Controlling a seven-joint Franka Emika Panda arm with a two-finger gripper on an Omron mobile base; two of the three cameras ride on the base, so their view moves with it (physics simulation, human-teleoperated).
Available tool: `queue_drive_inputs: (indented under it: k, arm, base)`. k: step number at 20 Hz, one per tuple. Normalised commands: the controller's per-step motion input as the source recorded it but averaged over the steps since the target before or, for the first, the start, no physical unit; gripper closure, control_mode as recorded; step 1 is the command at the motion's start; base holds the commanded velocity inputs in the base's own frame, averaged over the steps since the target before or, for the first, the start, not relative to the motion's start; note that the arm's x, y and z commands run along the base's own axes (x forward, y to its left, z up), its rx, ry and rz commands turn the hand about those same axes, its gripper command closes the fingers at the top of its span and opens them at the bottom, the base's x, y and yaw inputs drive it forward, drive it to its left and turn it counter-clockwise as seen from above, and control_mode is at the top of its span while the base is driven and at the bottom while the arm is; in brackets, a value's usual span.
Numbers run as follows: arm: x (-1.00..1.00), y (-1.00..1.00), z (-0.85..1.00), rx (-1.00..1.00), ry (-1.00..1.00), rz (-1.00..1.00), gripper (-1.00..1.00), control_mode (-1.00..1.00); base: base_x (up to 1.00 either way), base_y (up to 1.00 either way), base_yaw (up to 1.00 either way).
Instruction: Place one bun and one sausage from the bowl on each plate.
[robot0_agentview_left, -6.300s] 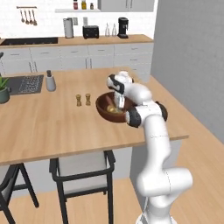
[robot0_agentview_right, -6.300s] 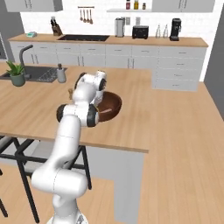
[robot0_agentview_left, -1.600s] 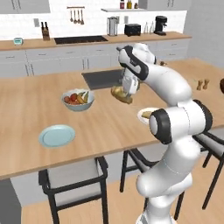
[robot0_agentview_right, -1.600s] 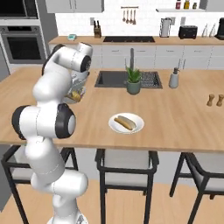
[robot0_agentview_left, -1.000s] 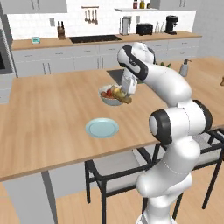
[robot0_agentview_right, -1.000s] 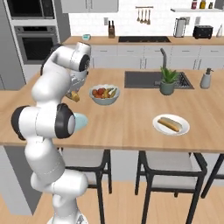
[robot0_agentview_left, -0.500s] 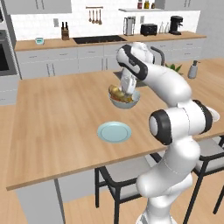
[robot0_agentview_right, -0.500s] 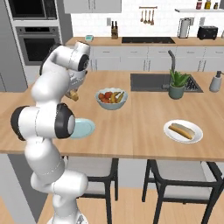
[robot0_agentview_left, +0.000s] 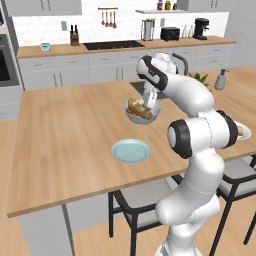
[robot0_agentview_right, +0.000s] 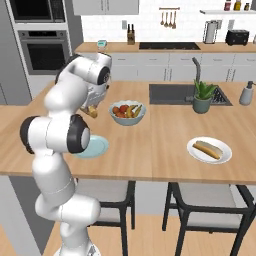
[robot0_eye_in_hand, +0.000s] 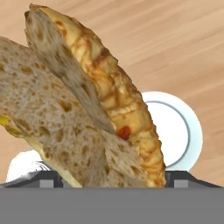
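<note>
Golden-brown crust and speckled crumb crowd our hand view: the bun (robot0_eye_in_hand: 83, 109), split open, sits right against the camera, and our gripper (robot0_agentview_left: 148, 106) is closed on it — the fingers themselves show at the bottom edge of the view. From the left base view we see the gripper hanging above the wooden island counter (robot0_agentview_left: 65, 135), just in front of the pale blue-grey fruit bowl (robot0_agentview_left: 142, 114); from the right base view the bun (robot0_agentview_right: 90, 111) shows as a small tan piece below the hand.

Beyond the bun in our hand view lies the pale blue-green plate (robot0_eye_in_hand: 175, 131), bare; it rests on the counter nearer the front edge than the fruit bowl, apart from it. Well off to our right the white plate (robot0_agentview_right: 210, 150) carries a bun with a sausage in it. Behind that stand a potted plant (robot0_agentview_right: 202, 97) and the sink (robot0_agentview_right: 175, 94).
</note>
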Motion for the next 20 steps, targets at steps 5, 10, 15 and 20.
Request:
queue_drive_inputs:
  k: [5, 10, 15, 20]
  arm:
    - [0.45, 0.15, -0.67, -0.07, 0.01, -0.01, 1.0, -1.0]
    - [0.72, 0.1, -0.79, -0.17, 0.05, 0.0, 1.0, -1.0]
    - [0.02, 0.16, -0.93, -0.11, 0.0, 0.0, 1.0, -1.0]
    - [-0.05, 0.12, -0.95, -0.03, 0.0, 0.0, 1.0, -1.0]
  base:
    - [0.0, 0.0, 0.0]
    - [0.0, 0.0, 0.0]
    - [0.0, 0.0, 0.0]
    - [0.0, 0.0, 0.0]
